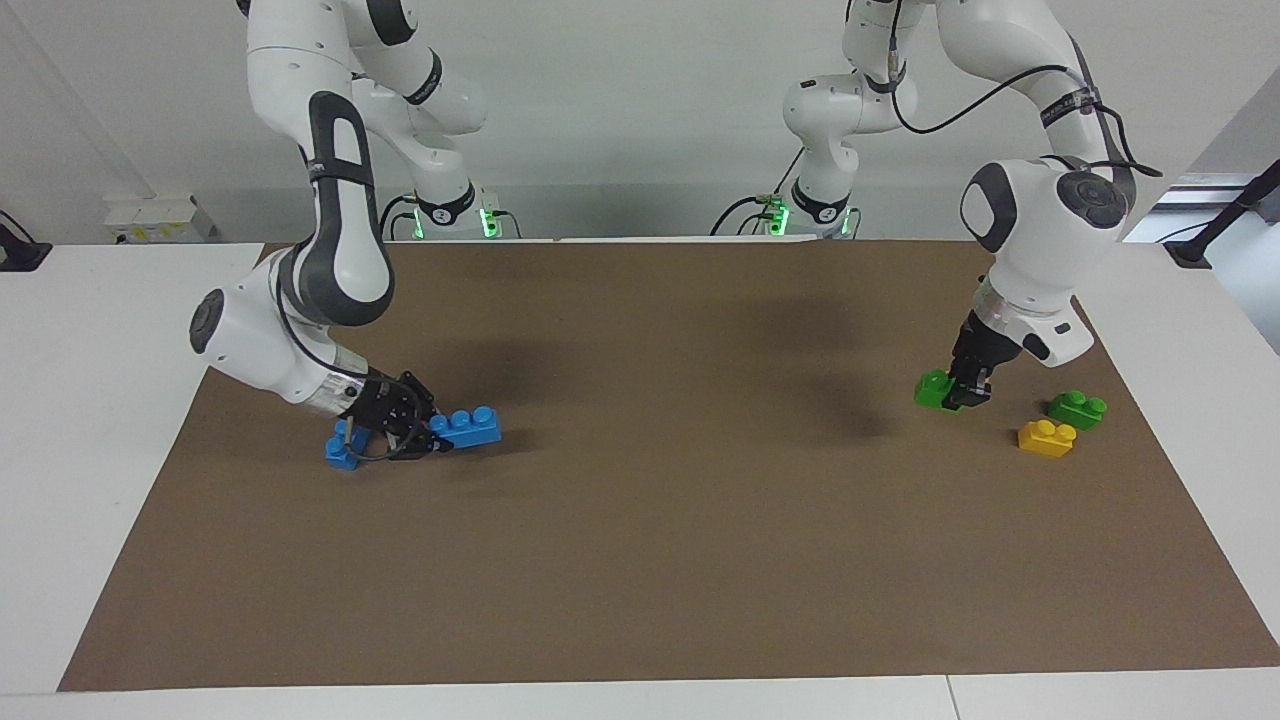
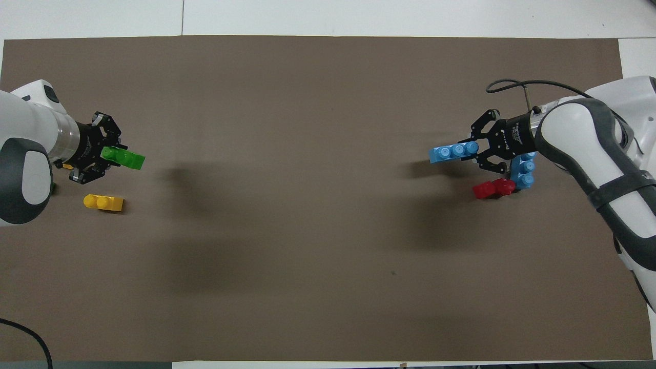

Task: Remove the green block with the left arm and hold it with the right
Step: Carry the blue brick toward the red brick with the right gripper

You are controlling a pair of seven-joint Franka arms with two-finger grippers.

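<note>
The bright green block (image 1: 935, 390) is between the fingers of my left gripper (image 1: 968, 393) at the left arm's end of the mat. It sticks out of the gripper toward the table's middle, tilted, in the overhead view (image 2: 125, 158). The left gripper (image 2: 108, 154) is shut on it, well above the mat. My right gripper (image 1: 435, 437) is low at the right arm's end, shut on one end of a long blue brick (image 1: 470, 427). In the overhead view the right gripper (image 2: 479, 148) has the blue brick (image 2: 453, 152) pointing toward the table's middle.
A yellow brick (image 1: 1046, 437) and a darker green brick (image 1: 1077, 409) lie on the brown mat (image 1: 640, 560) beside the left gripper. A second blue brick (image 2: 524, 171) and a red brick (image 2: 492, 188) lie under the right wrist.
</note>
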